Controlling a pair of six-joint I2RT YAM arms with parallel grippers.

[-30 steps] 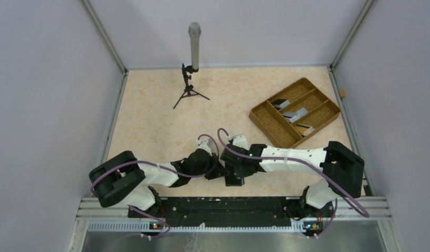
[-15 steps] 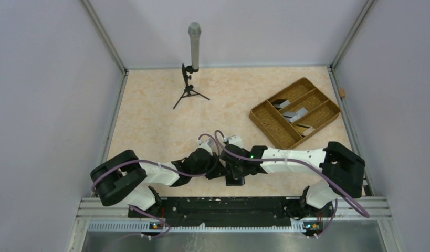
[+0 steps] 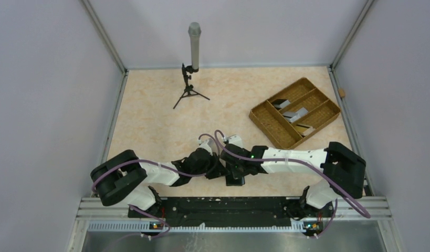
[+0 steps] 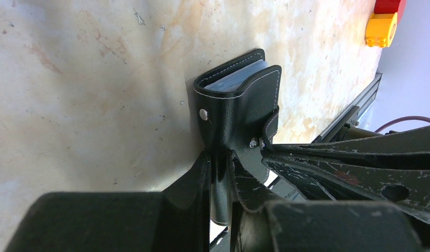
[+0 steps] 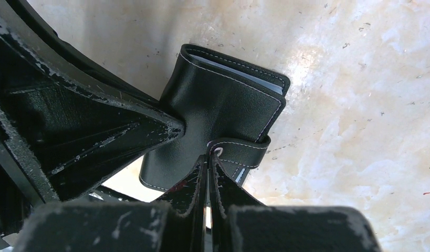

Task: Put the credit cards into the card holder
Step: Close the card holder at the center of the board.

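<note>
The card holder (image 5: 223,102), a black bifold wallet, is folded shut just above the table near its front edge. Pale card edges (image 4: 238,80) show between its covers. My left gripper (image 4: 221,160) is shut on the wallet's lower edge. My right gripper (image 5: 209,160) is shut on the short black clasp tab (image 5: 241,151), which wraps around the wallet's edge. In the top view the two grippers meet at the front centre (image 3: 226,170) and hide most of the wallet. Grey-silver and dark credit cards (image 3: 295,112) lie in the woven tray.
The brown woven divided tray (image 3: 270,123) sits at the right rear. A small tripod with a grey cylinder (image 3: 193,63) stands at the rear centre. A yellow and red block (image 4: 380,29) lies near the table's edge. The black rail (image 3: 228,205) runs along the front.
The right wrist has shifted slightly left. Both grippers have stayed closed on the wallet at the same spot.
</note>
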